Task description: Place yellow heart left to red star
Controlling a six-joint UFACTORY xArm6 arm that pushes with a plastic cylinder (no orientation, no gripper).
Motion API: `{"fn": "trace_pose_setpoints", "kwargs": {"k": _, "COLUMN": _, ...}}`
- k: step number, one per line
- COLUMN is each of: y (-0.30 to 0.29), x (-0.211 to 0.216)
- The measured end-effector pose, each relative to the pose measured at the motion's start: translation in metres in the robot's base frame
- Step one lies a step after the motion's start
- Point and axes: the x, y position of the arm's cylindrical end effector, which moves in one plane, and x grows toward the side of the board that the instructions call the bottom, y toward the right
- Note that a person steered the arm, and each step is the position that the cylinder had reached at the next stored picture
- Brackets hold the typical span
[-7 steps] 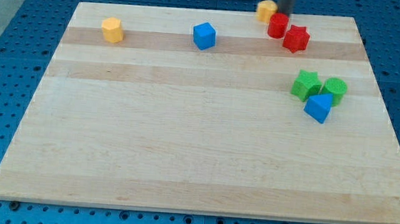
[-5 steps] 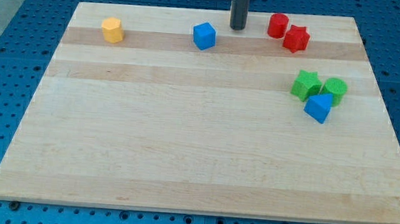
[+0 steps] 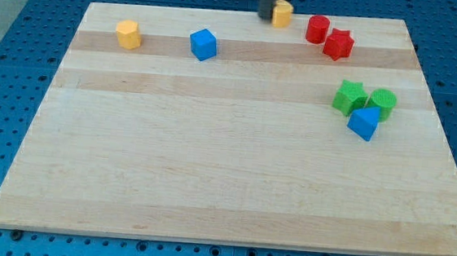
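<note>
The yellow heart point(image 3: 282, 14) sits at the top edge of the wooden board point(image 3: 225, 169), left of the red cylinder point(image 3: 317, 28). The red star point(image 3: 338, 44) lies just right of and below that cylinder, touching it. My tip point(image 3: 265, 18) stands right against the yellow heart's left side, at the board's top edge. The rod rises out of the view's top.
A blue cube point(image 3: 204, 44) lies left of and below my tip. A yellow-orange hexagonal block point(image 3: 127, 33) is at the upper left. A green star point(image 3: 349, 97), a green cylinder point(image 3: 382, 102) and a blue block point(image 3: 364, 122) cluster at the right.
The yellow heart shows again, now left of the red cylinder with my tip on its left. The blue cube has shifted to the left and slightly down. The rod moved left.
</note>
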Motion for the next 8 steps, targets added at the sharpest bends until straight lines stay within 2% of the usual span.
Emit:
{"fn": "trace_pose_setpoints", "kwargs": {"k": 1, "y": 0.059, "x": 0.025}}
{"fn": "trace_pose_setpoints", "kwargs": {"k": 3, "y": -0.02, "x": 0.032}}
{"fn": "trace_pose_setpoints", "kwargs": {"k": 4, "y": -0.028, "x": 0.11}}
{"fn": "trace_pose_setpoints", "kwargs": {"k": 5, "y": 0.02, "x": 0.155}}
{"fn": "trace_pose_setpoints", "kwargs": {"k": 6, "y": 0.128, "x": 0.157}}
{"fn": "trace_pose_setpoints", "kwargs": {"k": 7, "y": 0.214, "x": 0.117}}
{"fn": "trace_pose_setpoints", "kwargs": {"k": 8, "y": 0.21, "x": 0.031}}
